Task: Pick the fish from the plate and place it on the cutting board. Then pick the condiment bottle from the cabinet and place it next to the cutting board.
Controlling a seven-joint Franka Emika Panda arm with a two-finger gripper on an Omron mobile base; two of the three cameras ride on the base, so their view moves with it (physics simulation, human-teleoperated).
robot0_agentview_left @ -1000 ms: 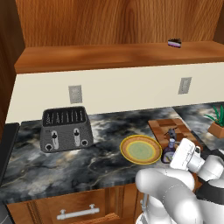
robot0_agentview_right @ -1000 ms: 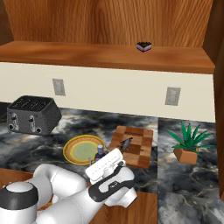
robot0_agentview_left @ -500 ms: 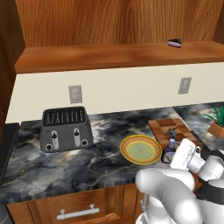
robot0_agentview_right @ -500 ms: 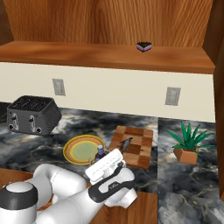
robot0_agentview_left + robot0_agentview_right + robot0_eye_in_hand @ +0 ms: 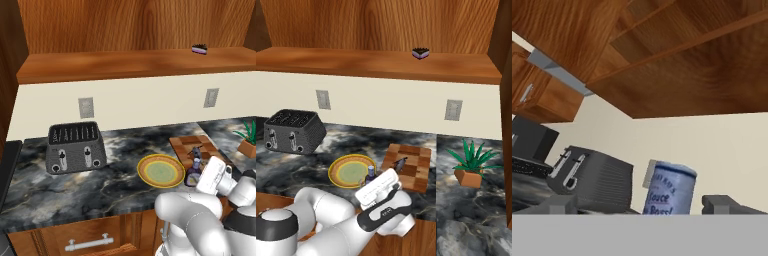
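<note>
Warm wooden cabinet (image 5: 135, 65) spans the wall above a dark marbled worktop (image 5: 100, 187). Just right of the round yellow plate (image 5: 161, 171) lies the checkered cutting board (image 5: 410, 167), with the small fish (image 5: 400, 162) already on it. Between plate and board, near the worktop's front edge, the condiment bottle (image 5: 370, 174) stands upright. The end effector (image 5: 647, 205) has its fingers apart on either side of the bottle. Any sideways drift while pulling away could topple the narrow bottle.

One toaster (image 5: 75, 146); one plate (image 5: 161, 170); one cutting board (image 5: 409, 166) (one fish (image 5: 401, 162) on it); one condiment bottle (image 5: 194, 168); one potted plant (image 5: 471, 162); two wall outlets (image 5: 86, 106); one small black-and-pink object (image 5: 420, 53).
</note>
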